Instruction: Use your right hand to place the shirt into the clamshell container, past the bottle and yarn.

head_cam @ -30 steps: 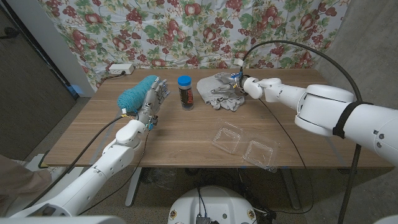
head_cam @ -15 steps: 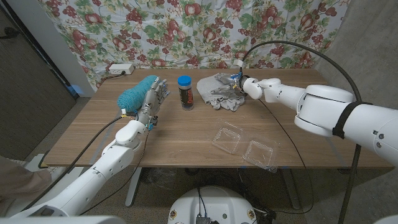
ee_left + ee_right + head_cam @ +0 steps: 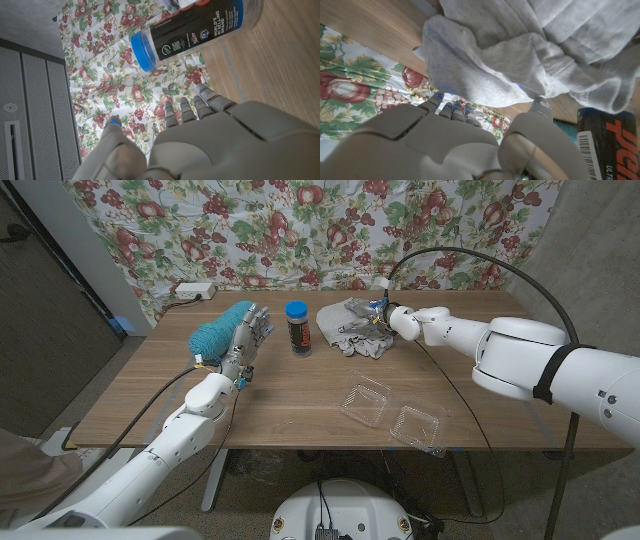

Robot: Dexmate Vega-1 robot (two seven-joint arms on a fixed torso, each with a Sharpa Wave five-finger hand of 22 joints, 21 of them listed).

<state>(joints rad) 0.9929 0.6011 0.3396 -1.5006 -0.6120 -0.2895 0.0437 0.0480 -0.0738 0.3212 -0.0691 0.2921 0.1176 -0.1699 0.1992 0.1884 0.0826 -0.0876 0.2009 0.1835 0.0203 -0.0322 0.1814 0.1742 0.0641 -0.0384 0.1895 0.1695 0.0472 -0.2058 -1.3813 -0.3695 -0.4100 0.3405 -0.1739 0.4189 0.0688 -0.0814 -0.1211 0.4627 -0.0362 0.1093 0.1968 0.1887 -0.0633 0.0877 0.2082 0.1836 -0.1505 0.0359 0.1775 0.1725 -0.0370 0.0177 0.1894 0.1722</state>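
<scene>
Brown wooden surface (image 3: 300, 395) with a floral fruit-print fabric backdrop (image 3: 300, 230) hung right behind it, grey wall (image 3: 50, 300) beside that.

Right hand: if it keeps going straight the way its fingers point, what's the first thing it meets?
The shirt. In the right wrist view the right hand has its fingertips at the grey fabric's folds, apparently touching already. The head view agrees: the hand sits at the shirt's edge. The bottle lies beyond, probably off-line.

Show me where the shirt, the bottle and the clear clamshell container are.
shirt (image 3: 352, 326), head view, on its grey crumpled middle.
bottle (image 3: 296, 330), head view, on its dark label.
clamshell container (image 3: 420, 425), head view, on its nearer open half.
</scene>
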